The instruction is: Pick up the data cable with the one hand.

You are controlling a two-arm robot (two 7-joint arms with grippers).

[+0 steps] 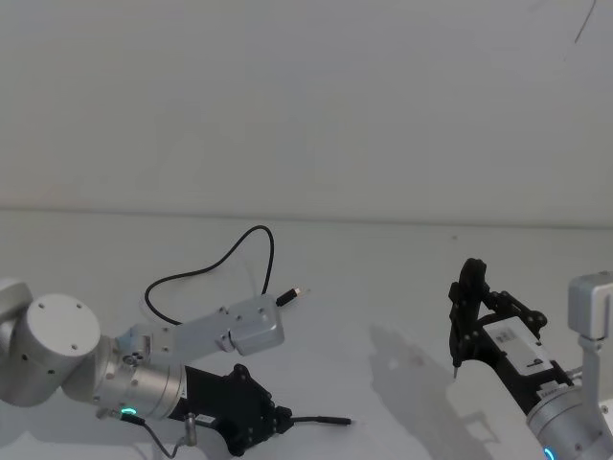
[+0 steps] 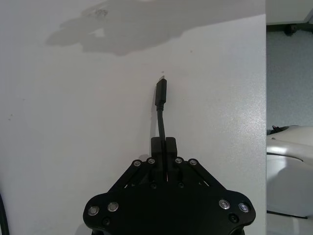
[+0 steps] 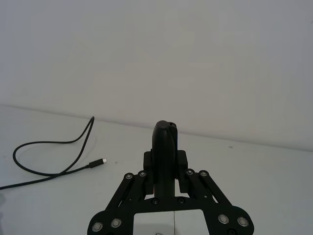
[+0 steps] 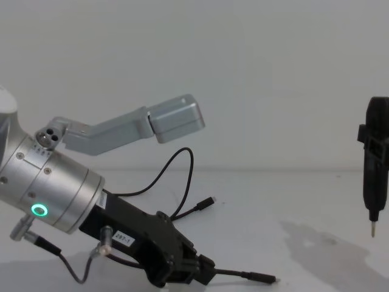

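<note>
The data cable (image 1: pixel 235 247) is a thin black cord lying in a loop on the white table (image 1: pixel 383 278), with one free plug (image 1: pixel 290 294) at the loop's end. My left gripper (image 1: pixel 287 419) is low at the front left and shut on the cable's other end. In the left wrist view its fingers (image 2: pixel 168 147) pinch the cord, and the slim plug (image 2: pixel 160 93) sticks out beyond them just over the table. The chest view shows the left gripper (image 4: pixel 206 269) and the held plug (image 4: pixel 261 278). My right gripper (image 1: pixel 471 273) is raised at the right, shut on a black pen-like tool with a thin metal tip.
The silver link of my left arm (image 1: pixel 239 331) reaches over part of the cable's loop. A thin grey wire (image 4: pixel 73 267) hangs from the left wrist. The table's edge (image 2: pixel 265 98) runs near the held plug. A plain wall stands behind the table.
</note>
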